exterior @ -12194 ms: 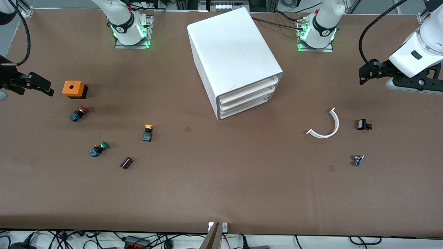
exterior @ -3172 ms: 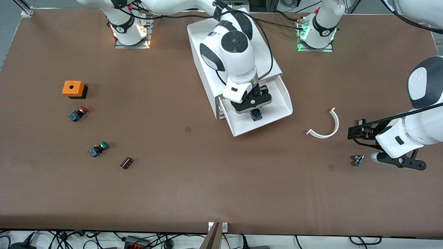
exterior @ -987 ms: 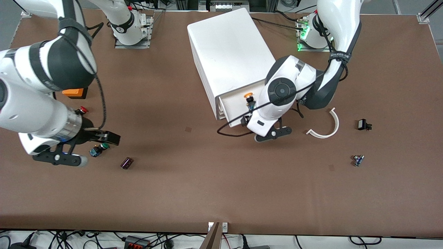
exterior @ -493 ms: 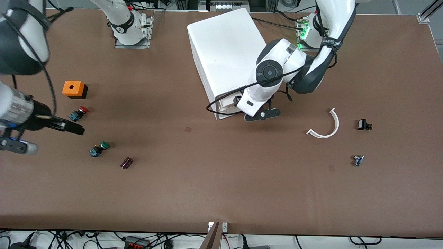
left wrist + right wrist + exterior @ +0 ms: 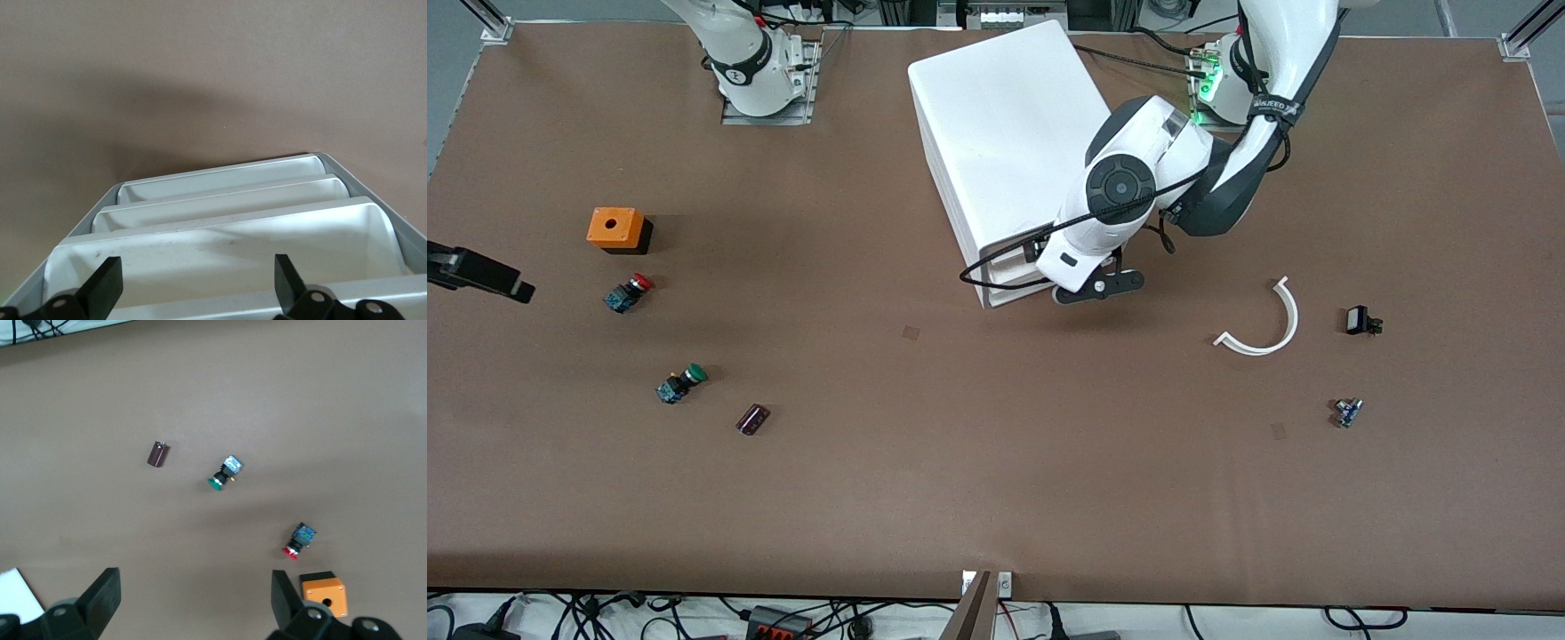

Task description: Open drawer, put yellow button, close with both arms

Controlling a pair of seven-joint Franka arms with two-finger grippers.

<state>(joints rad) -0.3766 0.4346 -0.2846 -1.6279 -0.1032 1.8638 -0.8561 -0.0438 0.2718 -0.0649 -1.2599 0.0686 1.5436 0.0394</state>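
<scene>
closing the drawer, button out of sight

spread wide and grasping nothing, the left gripper (image 5: 193, 283) sits at the front of the cabinet (image 5: 1014, 133), against the drawer (image 5: 220, 250), which looks pushed nearly flush. the yellow button cannot be seen; it is probably shut inside. the right gripper (image 5: 193, 600), also released and empty, hangs over the counter (image 5: 960, 462) near the red button (image 5: 299, 541) and orange box (image 5: 323, 592), waiting. next likely calls for a final push home, then backing away.
</scene>
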